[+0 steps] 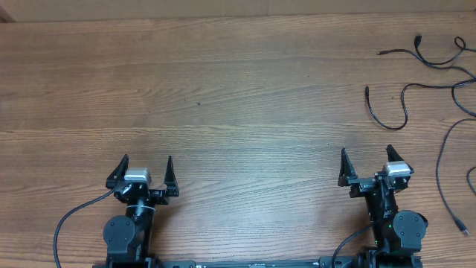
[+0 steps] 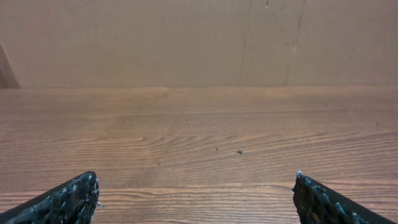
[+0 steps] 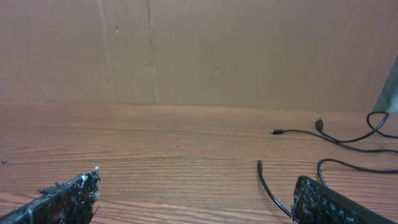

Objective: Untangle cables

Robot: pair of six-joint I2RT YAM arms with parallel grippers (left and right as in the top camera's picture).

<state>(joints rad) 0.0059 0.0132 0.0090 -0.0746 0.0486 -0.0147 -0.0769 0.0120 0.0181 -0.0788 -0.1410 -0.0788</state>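
Note:
Several thin black cables lie loosely crossed on the wooden table's far right. One cable (image 1: 387, 119) ends in a plug nearest the middle, and another plug end (image 1: 381, 53) lies farther back. A long cord (image 1: 440, 175) runs down the right edge. My right gripper (image 1: 366, 152) stands open and empty at the front, short of the nearest cable (image 3: 267, 186), which in the right wrist view curves past the right finger (image 3: 329, 205). My left gripper (image 1: 147, 160) stands open over bare wood (image 2: 196, 177), far from any cable.
A brown cardboard wall (image 2: 186, 43) closes the back of the table (image 1: 223, 89). The cables run off the overhead view's right edge. Both arm bases sit at the front edge.

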